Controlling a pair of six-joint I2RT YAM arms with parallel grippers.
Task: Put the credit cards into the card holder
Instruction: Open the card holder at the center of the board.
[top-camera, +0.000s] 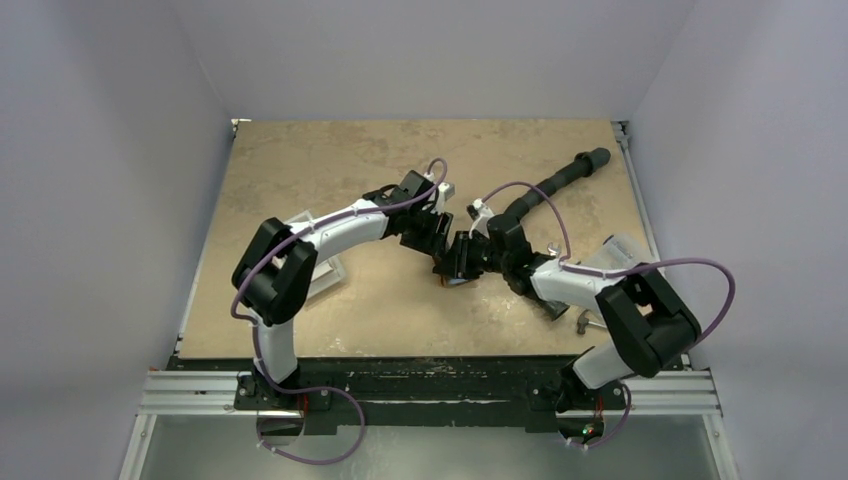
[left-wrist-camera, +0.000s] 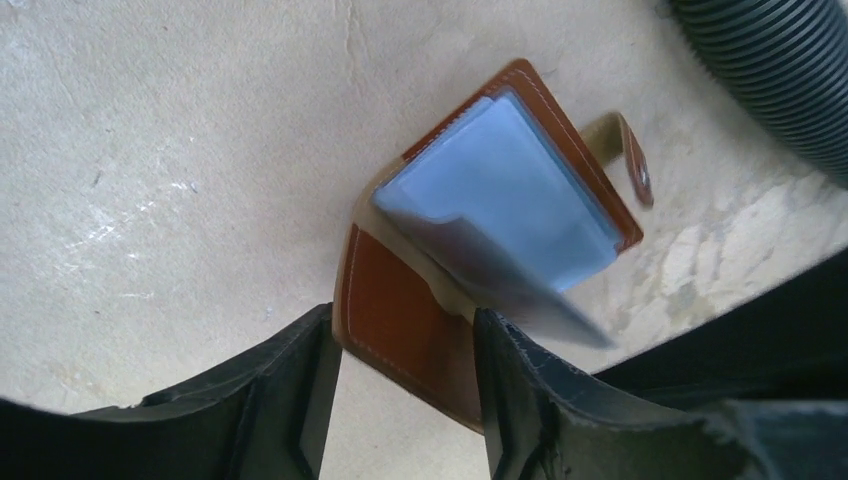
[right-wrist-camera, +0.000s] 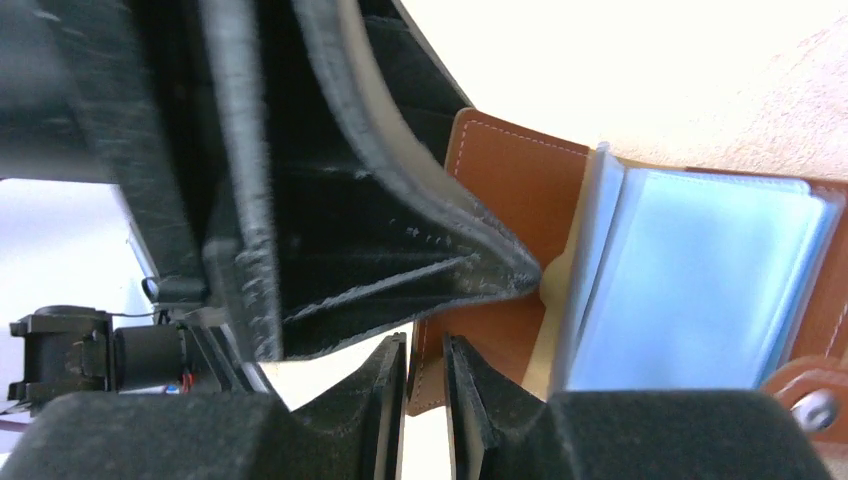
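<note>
The brown leather card holder (left-wrist-camera: 400, 330) stands open at the table's middle, where both arms meet (top-camera: 452, 279). Its snap tab (left-wrist-camera: 637, 165) hangs off the far flap. Bluish-grey leaves (left-wrist-camera: 510, 195) fill the inside. I cannot tell credit cards from pockets among them. One blurred grey leaf (left-wrist-camera: 545, 305) sticks out toward my right arm. My left gripper (left-wrist-camera: 403, 318) has the near flap across its gap, touching both fingers. My right gripper (right-wrist-camera: 425, 345) has its jaws nearly together on that flap's stitched edge (right-wrist-camera: 428, 370). A left finger (right-wrist-camera: 500, 265) rests on the flap's inner face.
A clear-and-white plastic box (top-camera: 325, 272) sits left of the arms. At the right edge lies a clear printed packet (top-camera: 615, 255). A black ribbed hose (top-camera: 570, 172) slants across the far right and passes close by the card holder (left-wrist-camera: 780, 70).
</note>
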